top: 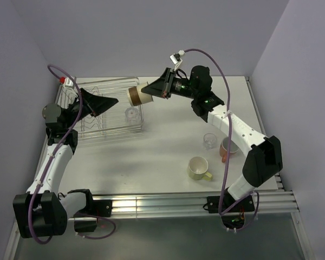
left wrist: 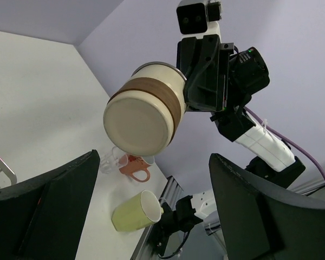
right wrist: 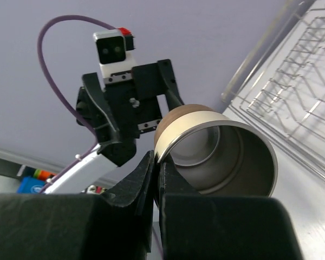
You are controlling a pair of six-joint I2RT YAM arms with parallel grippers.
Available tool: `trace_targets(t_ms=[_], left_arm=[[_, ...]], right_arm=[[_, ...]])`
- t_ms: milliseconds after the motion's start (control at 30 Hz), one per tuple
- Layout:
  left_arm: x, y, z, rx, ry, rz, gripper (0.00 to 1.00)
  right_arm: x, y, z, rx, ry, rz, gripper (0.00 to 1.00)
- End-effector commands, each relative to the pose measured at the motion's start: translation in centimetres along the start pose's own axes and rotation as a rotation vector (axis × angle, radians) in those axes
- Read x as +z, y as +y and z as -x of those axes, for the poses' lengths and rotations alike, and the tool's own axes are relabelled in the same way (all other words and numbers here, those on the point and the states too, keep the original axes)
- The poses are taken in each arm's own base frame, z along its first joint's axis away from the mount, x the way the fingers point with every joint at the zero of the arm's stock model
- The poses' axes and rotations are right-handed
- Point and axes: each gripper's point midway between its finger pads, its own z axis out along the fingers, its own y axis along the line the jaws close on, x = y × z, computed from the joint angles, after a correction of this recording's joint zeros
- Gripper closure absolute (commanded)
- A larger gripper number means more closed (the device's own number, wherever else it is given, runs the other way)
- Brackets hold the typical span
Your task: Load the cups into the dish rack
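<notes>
My right gripper (top: 153,88) is shut on the rim of the brown cup (top: 136,96), holding it on its side in the air beside the dish rack (top: 92,130); its metallic inside shows in the right wrist view (right wrist: 227,157). My left gripper (top: 111,102) is open just left of the cup; in the left wrist view the cup's pale base (left wrist: 141,119) hangs above and between its fingers (left wrist: 54,200). A clear glass (top: 131,114) sits in the rack. Another clear glass (top: 209,141), the orange-salmon mug (top: 227,149) and the yellow-green mug (top: 198,168) stand on the table.
The rack's wire prongs show at the right of the right wrist view (right wrist: 303,92). The table's aluminium front rail (top: 168,203) runs along the near edge. Purple walls close in the back and sides.
</notes>
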Motion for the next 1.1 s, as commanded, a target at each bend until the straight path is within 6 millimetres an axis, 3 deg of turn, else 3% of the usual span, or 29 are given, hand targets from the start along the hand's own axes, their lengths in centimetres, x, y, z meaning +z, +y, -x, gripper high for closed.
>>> trace_targets(t_ms=[0,1067], left_arm=[[-0.2,-1.3,0.2,0.085,0.019,-0.014,0.11],[0.2,-0.9,-0.3,0.102,0.07,0.006,0.1]], right_arm=[[0.6,4.1,0.2,-0.021,-0.002,0.157,1.0],[4.5,5.5,-1.1,0.068,0.049,0.271,1.0]])
